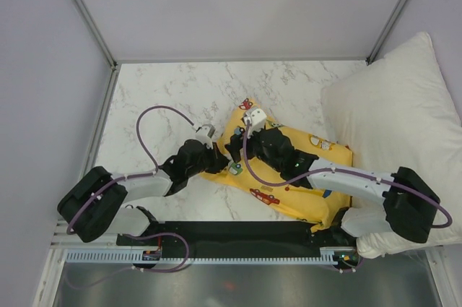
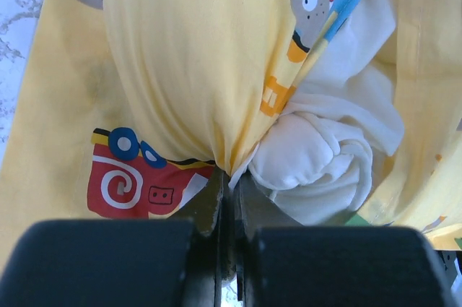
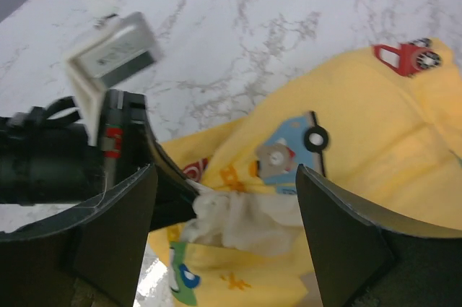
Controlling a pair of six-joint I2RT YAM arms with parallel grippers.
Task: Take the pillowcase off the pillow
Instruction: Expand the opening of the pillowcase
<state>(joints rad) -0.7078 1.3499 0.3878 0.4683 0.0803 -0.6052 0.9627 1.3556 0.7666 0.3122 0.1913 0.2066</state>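
The yellow pillowcase [image 1: 289, 204] with cartoon vehicles lies on the marble table, between the two arms. My left gripper [image 1: 216, 154] is shut on a bunched fold of the pillowcase [image 2: 188, 68] at its open end, and the jaws [image 2: 231, 177] pinch yellow fabric and a bit of the pillow's cloth. A crumpled corner of the cream pillow [image 2: 317, 162] bulges out of the opening just right of that pinch. My right gripper [image 1: 235, 149] is open wide [image 3: 225, 171] above the pillow corner [image 3: 242, 217], touching nothing. Most of the pillow is hidden inside the case.
A large bright white pillow [image 1: 404, 105] fills the right side of the table and leans on the wall. Bare marble table [image 1: 180, 97] lies behind and left of the pillowcase. A black strip [image 1: 238, 231] runs along the near edge. The left gripper's body [image 3: 65, 162] sits close to my right fingers.
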